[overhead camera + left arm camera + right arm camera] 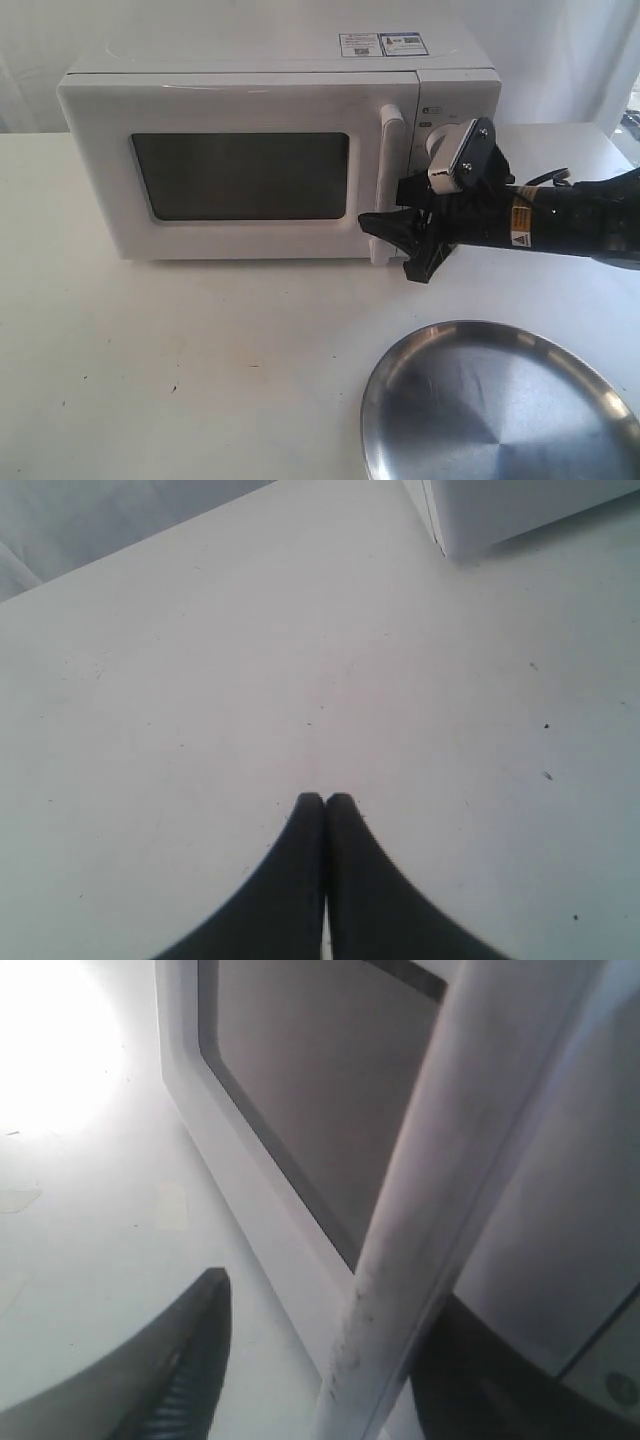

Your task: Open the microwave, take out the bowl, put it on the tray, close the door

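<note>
Right gripper (392, 247) astride door handle (391, 160)

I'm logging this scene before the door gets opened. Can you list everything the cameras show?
microwave: one, white, at the back of the table
door: one, white with dark window, closed, on the microwave front
handle: one, white vertical bar, right side of the door in the exterior view
stickers: two, blue and white, on the microwave top
tray: one, shiny steel, on the table in front of the microwave
table: one, white, under everything
right gripper: one, black, open, jaws either side of the handle
left gripper: one, black, shut, over bare table
</note>
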Motion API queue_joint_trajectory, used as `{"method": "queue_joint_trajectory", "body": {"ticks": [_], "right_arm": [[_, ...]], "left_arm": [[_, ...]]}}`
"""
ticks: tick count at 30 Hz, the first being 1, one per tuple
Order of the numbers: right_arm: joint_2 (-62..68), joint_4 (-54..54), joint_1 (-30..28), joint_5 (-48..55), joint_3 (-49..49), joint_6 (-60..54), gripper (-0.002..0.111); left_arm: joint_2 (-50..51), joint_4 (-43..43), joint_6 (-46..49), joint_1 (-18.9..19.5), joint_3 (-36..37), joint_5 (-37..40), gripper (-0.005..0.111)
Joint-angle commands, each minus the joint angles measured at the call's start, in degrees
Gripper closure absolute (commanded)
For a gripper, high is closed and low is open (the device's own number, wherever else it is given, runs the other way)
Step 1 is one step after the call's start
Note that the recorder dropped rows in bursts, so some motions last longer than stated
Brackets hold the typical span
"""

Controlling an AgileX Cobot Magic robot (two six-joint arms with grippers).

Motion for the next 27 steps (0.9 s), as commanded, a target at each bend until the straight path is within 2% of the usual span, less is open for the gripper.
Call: {"method": "queue_joint_trajectory", "body": {"ticks": [1, 15, 27], "right_arm": [[-3.9, -4.0, 0.8, -14.2, -3.3, -6.5, 0.108], [-8.8, -8.0, 4.0, -14.2, -3.2, -4.4, 0.108], [-14.7, -9.0, 3.9, -14.2, -3.2, 7.3, 0.108]], "left_arm": [[-0.1, -0.1, -0.2, 0.1, -0.1, -0.1, 0.107], [-0.1, -0.1, -0.2, 0.1, -0.1, -0.1, 0.107], [-0.1, -0.1, -0.2, 0.1, -0.1, -0.1, 0.107]]}}
